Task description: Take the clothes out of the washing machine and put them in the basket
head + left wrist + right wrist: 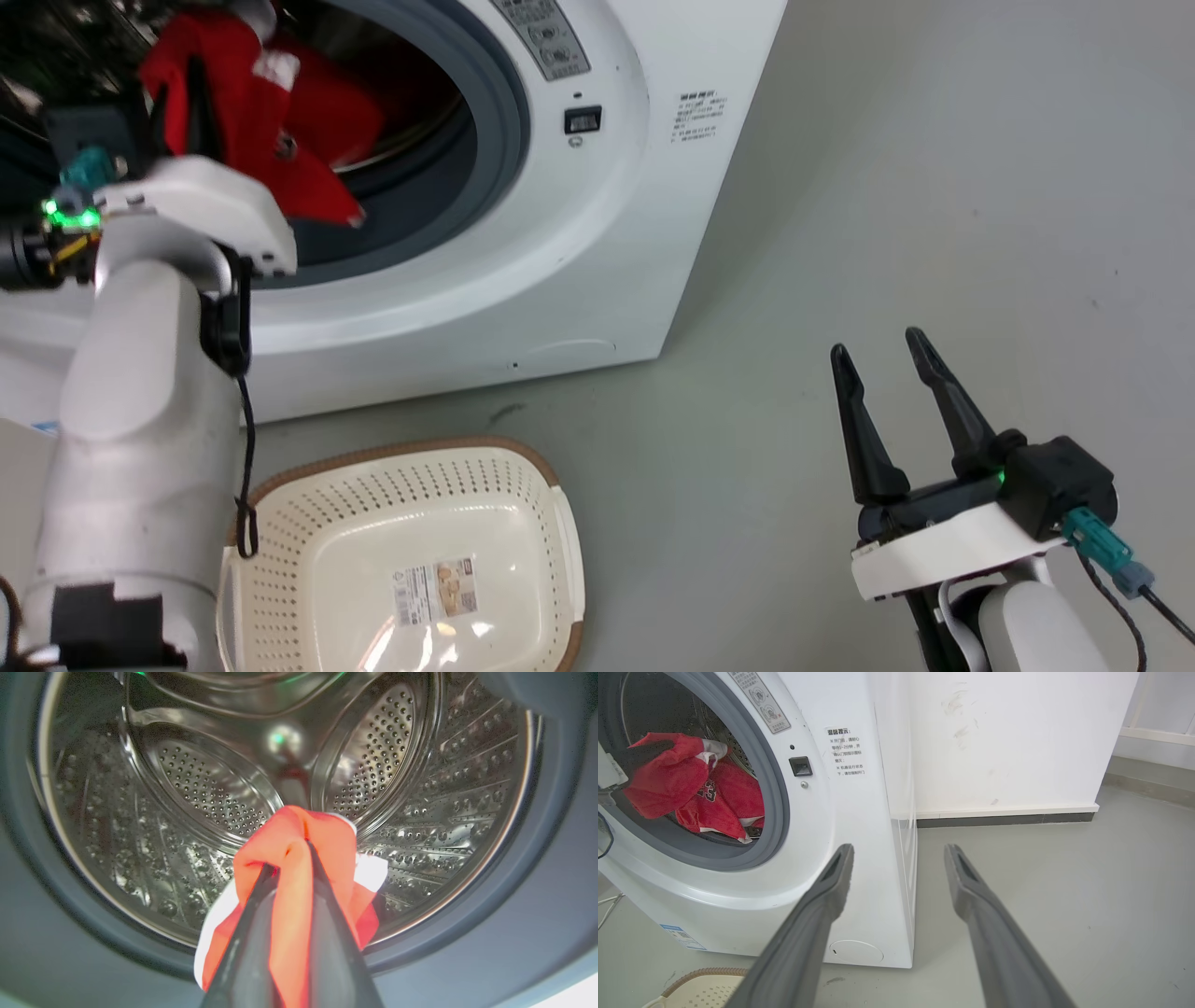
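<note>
Clothes (329, 847): bright red, white patches, bunched in the washing machine (579, 243) porthole. Left gripper (288, 855) pinched tight on a fold, the rest trailing toward 6 o'clock. Right gripper (878, 343) spread wide, empty, at 3 o'clock of the basket (553, 523).

Head view: high, forward and down onto large white front-loading washing machine (579, 233), upper left, and cream perforated plastic basket (308, 523), bottom edge. Left wrist view: very near, into perforated steel drum (205, 788). Right wrist view: low, farther back, facing machine's front corner. Shared by all: bright red fabric clothes (233, 84) at porthole.
</note>
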